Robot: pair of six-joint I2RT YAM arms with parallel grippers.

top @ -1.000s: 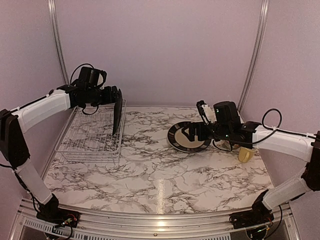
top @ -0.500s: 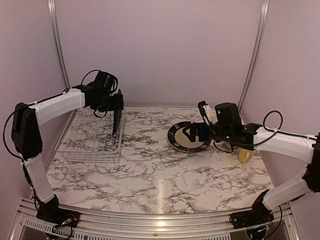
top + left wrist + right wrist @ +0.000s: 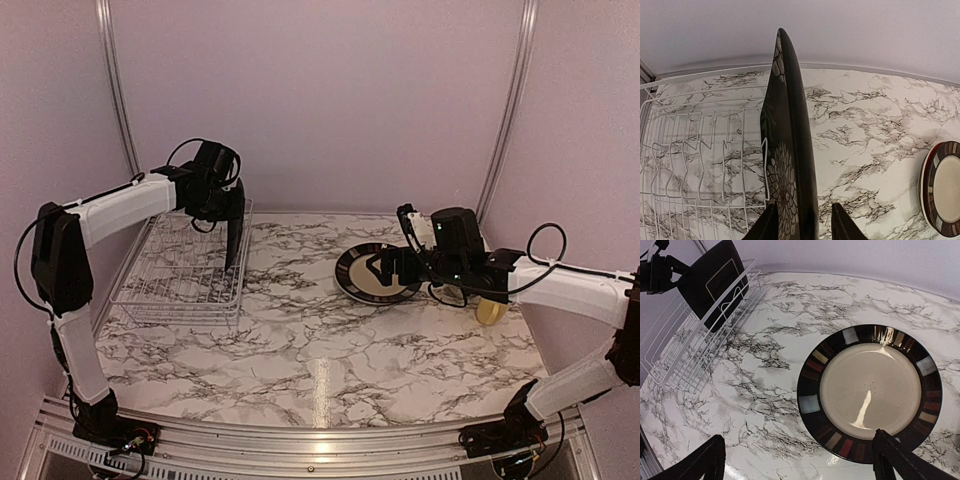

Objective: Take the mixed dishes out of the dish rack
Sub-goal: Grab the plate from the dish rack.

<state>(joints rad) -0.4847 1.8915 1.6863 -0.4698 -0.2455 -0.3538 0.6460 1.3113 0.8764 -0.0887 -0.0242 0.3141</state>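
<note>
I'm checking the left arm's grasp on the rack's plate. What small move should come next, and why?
Probably close the left pincer fully on the black plate: its fingers flank the upright rim in the dish rack, but a gap shows beside one.

The left wrist view cuts off the black plate's point(image 3: 790, 150) near rim and most of both fingers point(image 3: 762, 226); whether they touch it is unclear. The striped plate point(image 3: 942, 195) runs off its right edge. From above, the right arm point(image 3: 560, 285) hides part of the mug point(image 3: 490, 312).
</note>
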